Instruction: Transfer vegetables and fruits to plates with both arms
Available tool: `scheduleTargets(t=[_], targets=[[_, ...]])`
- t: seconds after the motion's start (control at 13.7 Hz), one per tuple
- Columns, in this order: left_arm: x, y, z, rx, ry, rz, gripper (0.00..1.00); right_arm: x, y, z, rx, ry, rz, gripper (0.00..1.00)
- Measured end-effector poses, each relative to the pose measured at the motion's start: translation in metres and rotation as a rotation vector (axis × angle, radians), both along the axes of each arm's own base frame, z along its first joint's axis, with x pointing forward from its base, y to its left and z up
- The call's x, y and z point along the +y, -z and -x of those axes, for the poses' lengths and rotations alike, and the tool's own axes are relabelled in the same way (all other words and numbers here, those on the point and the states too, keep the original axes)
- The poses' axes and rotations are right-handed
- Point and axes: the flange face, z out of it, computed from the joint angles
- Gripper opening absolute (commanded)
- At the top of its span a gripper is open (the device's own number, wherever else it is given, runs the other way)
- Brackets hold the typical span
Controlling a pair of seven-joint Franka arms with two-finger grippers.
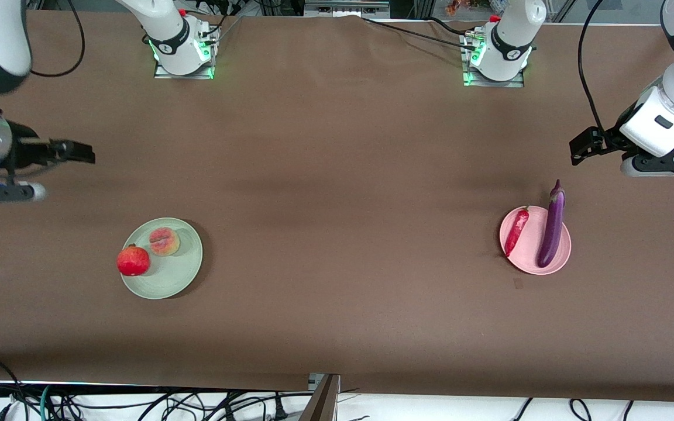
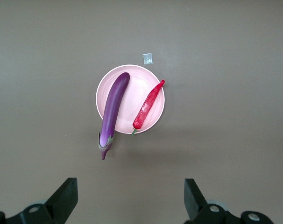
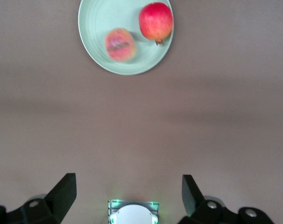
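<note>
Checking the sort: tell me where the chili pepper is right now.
In the front view, the red chili pepper lies on the pink plate toward the left arm's end of the table, beside the purple eggplant.

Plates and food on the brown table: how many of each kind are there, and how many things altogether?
Plates: 2, the pale mint green round plate and the pale pink round plate.
Fruits: 2, the round glossy red fruit and the orange-pink mottled peach, both on the green plate.
Vegetables: 2, the long glossy purple eggplant and the thin red chili pepper, both on the pink plate.
Total: 6.
</note>
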Motion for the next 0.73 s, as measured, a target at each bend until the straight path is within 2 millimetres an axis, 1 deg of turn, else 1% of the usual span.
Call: scheduleTargets(t=[0.15,0.29,0.51,0.58,0.73], targets=[[0.000,0.000,0.000,0.000,0.000,0.000,1.00,-0.002,-0.020,0.028,-0.020,0.054,0.011,1.00],[0.000,0.000,0.000,0.000,0.000,0.000,1.00,0.003,-0.031,0.045,-0.035,0.053,0.010,1.00],[0.000,0.000,0.000,0.000,0.000,0.000,1.00,0.023,-0.033,0.050,-0.046,0.017,0.010,1.00],[0.000,0.000,0.000,0.000,0.000,0.000,1.00,0.025,-0.035,0.049,-0.060,0.016,0.010,1.00],[0.000,0.000,0.000,0.000,0.000,0.000,1.00,0.021,-0.046,0.050,-0.105,0.022,0.007,1.00]])
